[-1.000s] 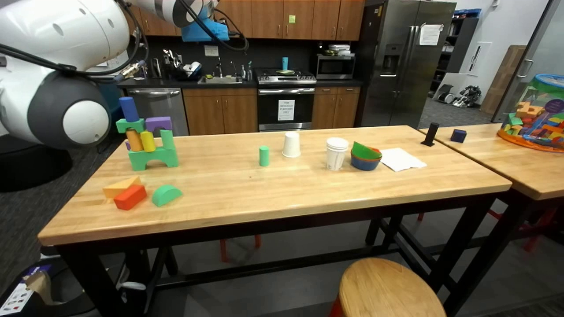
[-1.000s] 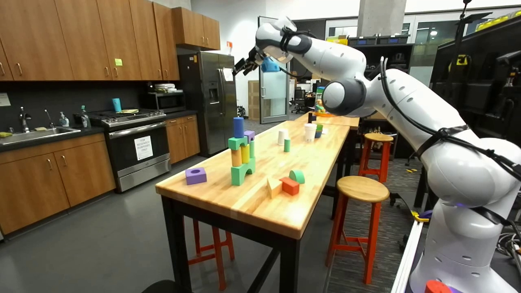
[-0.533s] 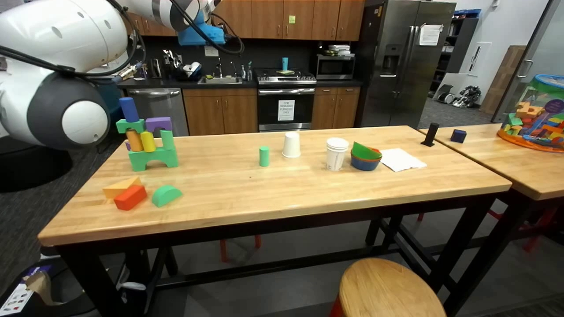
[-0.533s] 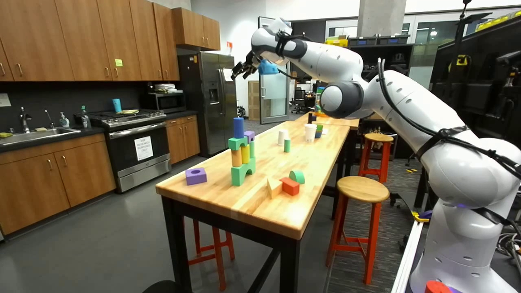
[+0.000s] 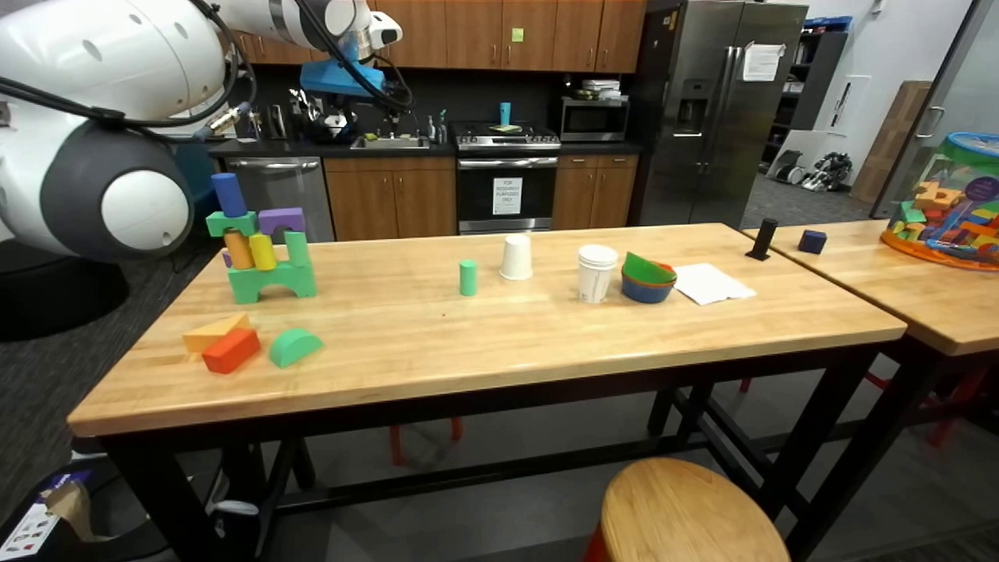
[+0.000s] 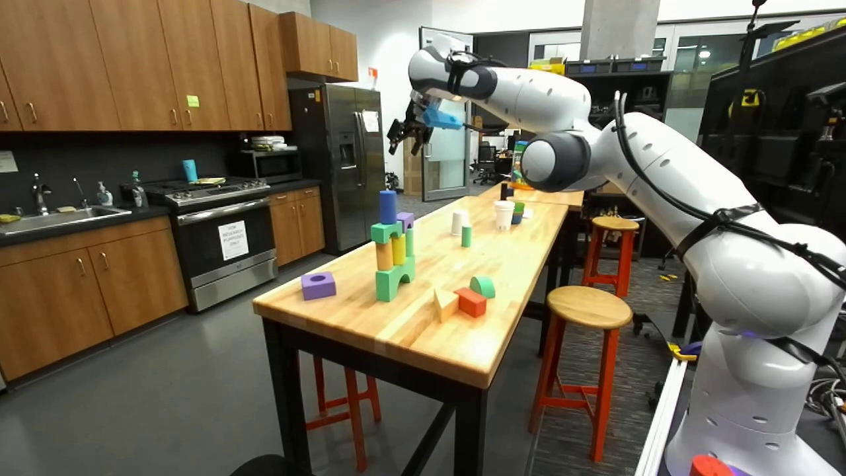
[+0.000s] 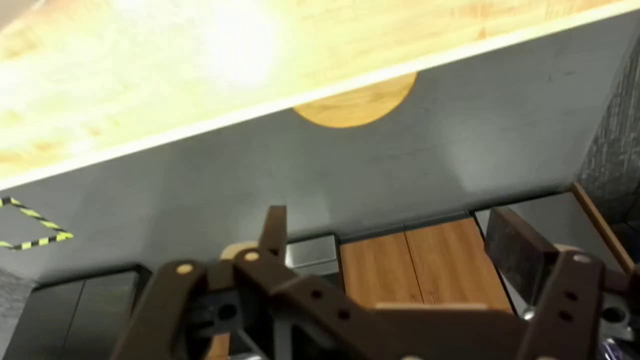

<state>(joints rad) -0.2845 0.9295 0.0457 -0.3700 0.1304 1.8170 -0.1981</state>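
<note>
While higher than one seven-block tower (image 6: 398,250), one gripper (image 7: 387,217), two fingers (image 7: 517,250) apart.

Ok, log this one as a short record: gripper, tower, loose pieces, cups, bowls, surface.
gripper: open, empty, in midair
tower: green arch at base, blue cylinder on top
loose: red block, tan triangle, green half-round, green cylinder, purple block with hole
cups: upside-down white cup; upright cup or stack
bowls: tilted green bowl nested with blue bowl
surface: wooden table
</note>
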